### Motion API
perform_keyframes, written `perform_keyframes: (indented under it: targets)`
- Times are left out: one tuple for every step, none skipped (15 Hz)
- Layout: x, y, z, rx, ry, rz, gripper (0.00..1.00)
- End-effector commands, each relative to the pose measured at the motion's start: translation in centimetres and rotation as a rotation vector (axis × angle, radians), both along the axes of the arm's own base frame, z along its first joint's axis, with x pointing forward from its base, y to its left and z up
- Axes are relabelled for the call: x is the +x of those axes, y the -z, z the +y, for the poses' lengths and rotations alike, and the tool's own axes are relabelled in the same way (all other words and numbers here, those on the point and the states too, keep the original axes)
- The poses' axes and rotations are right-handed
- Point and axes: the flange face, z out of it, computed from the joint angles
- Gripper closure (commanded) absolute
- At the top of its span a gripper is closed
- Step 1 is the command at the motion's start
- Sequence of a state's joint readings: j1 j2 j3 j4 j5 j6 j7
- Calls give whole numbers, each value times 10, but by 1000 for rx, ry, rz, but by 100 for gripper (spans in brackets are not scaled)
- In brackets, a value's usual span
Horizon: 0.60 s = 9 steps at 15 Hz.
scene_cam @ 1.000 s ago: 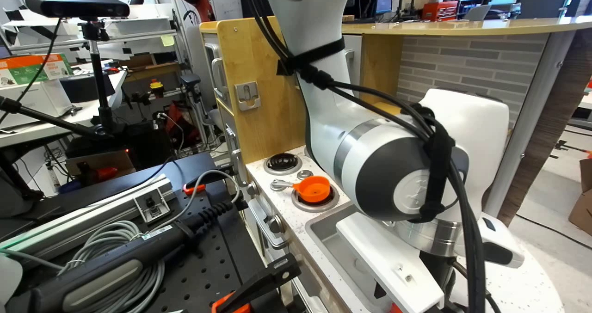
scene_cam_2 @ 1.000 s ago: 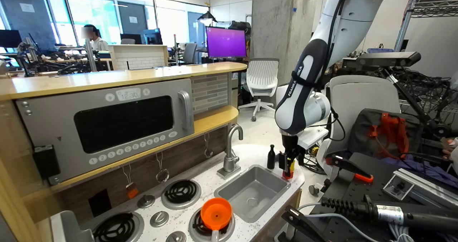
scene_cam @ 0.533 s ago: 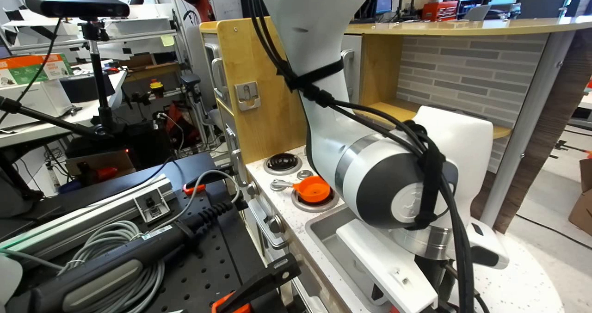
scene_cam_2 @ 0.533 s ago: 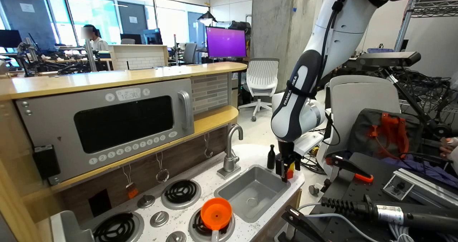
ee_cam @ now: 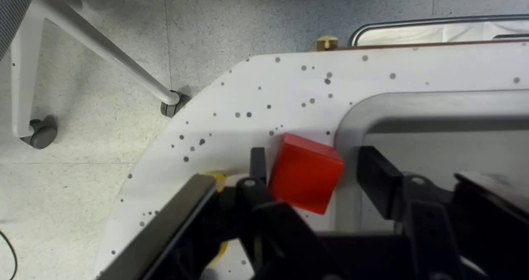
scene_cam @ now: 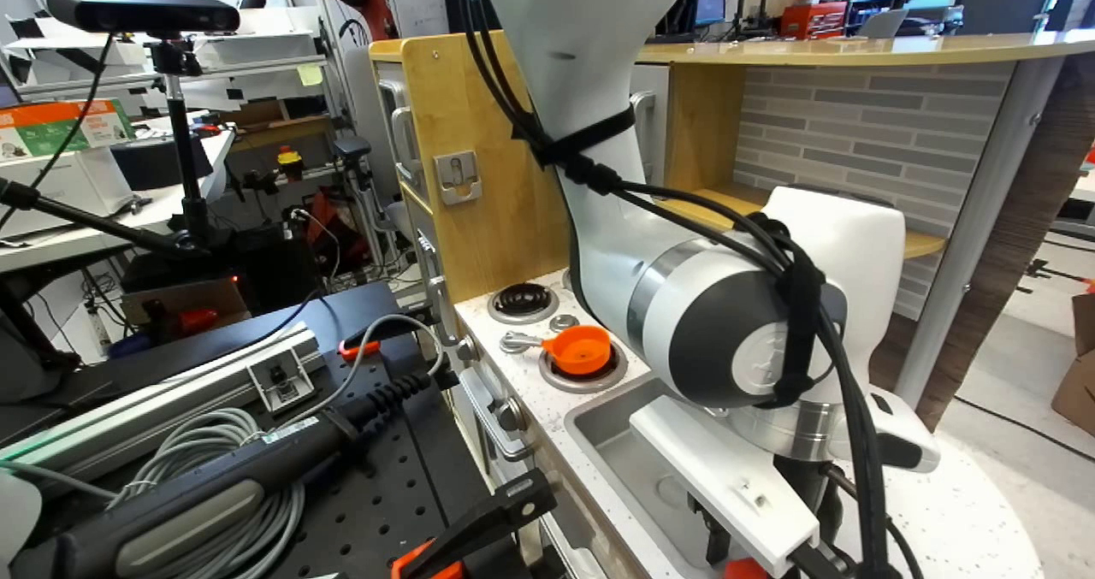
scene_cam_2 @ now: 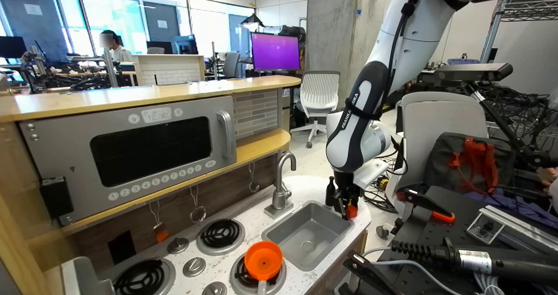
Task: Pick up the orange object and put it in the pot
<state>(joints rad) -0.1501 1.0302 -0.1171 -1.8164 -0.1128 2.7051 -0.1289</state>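
Observation:
I take the red-orange block [ee_cam: 306,173] as the orange object. It rests on the speckled counter beside the sink and also shows in both exterior views, as the red block [scene_cam: 746,570] and the block [scene_cam_2: 352,211]. My gripper [ee_cam: 313,164] is low around it with jaws apart. The left finger [ee_cam: 258,164] is close to the block; whether they touch I cannot tell. A clear gap separates the block from the right finger [ee_cam: 378,180], which hangs over the sink. The round orange pot [scene_cam_2: 263,260] stands on a burner, its handle toward the camera; likewise the pot [scene_cam: 582,350].
The grey sink [scene_cam_2: 301,238] lies between block and pot. A tall faucet [scene_cam_2: 281,181] rises behind it, and a dark bottle [scene_cam_2: 330,192] stands close to the gripper. Something yellow [ee_cam: 217,178] is partly hidden by the left finger. The counter's curved edge is nearby.
In an exterior view the hand has moved left, and the fingers have come closer together around the block. The pot has stayed where it was.

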Motion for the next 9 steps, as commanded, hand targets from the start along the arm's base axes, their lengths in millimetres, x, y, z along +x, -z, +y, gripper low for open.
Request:
perform_keyframes:
  targets:
    - [1, 3, 8, -1, -45, 9, 72]
    - [0, 0, 11, 3, -59, 12, 77]
    - [-1, -6, 15, 7, -84, 9, 83]
    - [-2, -12, 19, 16, -116, 15, 91]
    - [-2, -16, 23, 16, -141, 17, 91]
    - [-2, -22, 29, 17, -166, 16, 91]
    - [-3, -27, 35, 25, -187, 19, 91]
    - [-4, -33, 44, 32, -209, 19, 91]
    - [-6, -40, 52, 40, -229, 21, 91]
